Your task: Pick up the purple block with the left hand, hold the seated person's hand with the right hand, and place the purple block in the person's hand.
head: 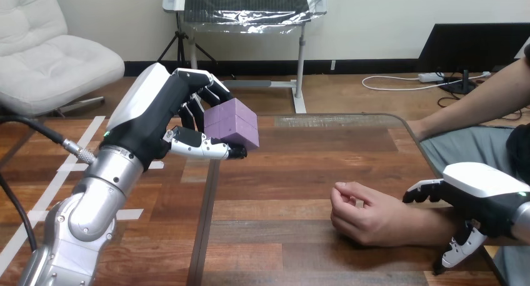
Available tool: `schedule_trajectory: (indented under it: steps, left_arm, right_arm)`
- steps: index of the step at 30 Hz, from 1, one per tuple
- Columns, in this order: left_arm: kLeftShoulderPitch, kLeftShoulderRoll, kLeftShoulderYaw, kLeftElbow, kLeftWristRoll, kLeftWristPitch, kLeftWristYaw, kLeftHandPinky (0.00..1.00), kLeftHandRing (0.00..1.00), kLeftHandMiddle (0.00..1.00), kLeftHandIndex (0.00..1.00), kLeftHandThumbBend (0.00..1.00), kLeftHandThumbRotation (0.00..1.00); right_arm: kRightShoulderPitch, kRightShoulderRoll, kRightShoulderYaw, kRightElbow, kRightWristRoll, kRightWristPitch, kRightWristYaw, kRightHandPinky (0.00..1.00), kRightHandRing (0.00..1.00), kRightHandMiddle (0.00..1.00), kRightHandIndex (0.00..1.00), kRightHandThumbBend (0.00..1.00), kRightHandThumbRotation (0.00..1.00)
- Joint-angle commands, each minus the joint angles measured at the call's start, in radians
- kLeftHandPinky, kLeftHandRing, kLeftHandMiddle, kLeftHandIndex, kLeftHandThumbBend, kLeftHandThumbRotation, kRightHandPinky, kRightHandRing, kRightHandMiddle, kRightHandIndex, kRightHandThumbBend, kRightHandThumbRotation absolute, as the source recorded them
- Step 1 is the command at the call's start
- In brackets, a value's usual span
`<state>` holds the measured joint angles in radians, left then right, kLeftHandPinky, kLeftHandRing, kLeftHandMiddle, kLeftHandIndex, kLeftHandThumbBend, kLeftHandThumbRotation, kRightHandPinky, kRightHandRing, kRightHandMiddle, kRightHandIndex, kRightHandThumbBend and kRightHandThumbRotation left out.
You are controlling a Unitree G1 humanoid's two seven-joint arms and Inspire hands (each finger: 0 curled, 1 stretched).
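Note:
My left hand (153, 120) is raised above the table's left part, shut on the purple block (232, 125); its fingers curl over the block's top and its thumb runs under the front. The person's hand (362, 214) rests loosely curled on the wooden table (269, 192) at the lower right, its forearm leading right. My right hand (478, 189) sits over that forearm just behind the wrist. Its fingers (425, 191) reach along the far side and its thumb (459, 248) points down at the near side. They are spread and not closed on the arm.
The person's other arm (481, 102) comes in at the upper right, past the table's right edge. White tape strips (75, 155) mark the table's left part. A seam (206, 217) runs front to back through the tabletop.

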<state>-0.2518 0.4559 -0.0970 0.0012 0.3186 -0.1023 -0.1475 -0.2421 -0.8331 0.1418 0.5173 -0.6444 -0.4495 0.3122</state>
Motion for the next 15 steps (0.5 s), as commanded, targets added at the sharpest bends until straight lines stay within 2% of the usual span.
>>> schedule_trajectory:
  steps: [1, 7, 15]
  left_arm:
    - [-0.032, -0.002, 0.034, -0.019, -0.025, -0.028, 0.000, 0.30, 0.36, 0.42, 0.46, 0.60, 0.00]
    - [-0.033, -0.003, 0.034, -0.022, -0.027, -0.022, -0.003, 0.30, 0.36, 0.42, 0.46, 0.59, 0.00]
    - [-0.036, -0.002, 0.033, -0.012, -0.031, -0.035, -0.002, 0.30, 0.36, 0.42, 0.46, 0.59, 0.00]
  right_arm:
    - [-0.028, 0.015, 0.050, 0.050, -0.021, 0.018, -0.008, 0.72, 0.77, 0.78, 0.77, 1.00, 0.05]
    - [-0.040, 0.029, 0.075, 0.059, -0.037, 0.055, 0.002, 0.63, 0.73, 0.76, 0.75, 0.99, 0.07]
    - [-0.064, 0.038, 0.112, 0.085, -0.043, 0.029, 0.005, 0.54, 0.67, 0.71, 0.71, 0.90, 0.09]
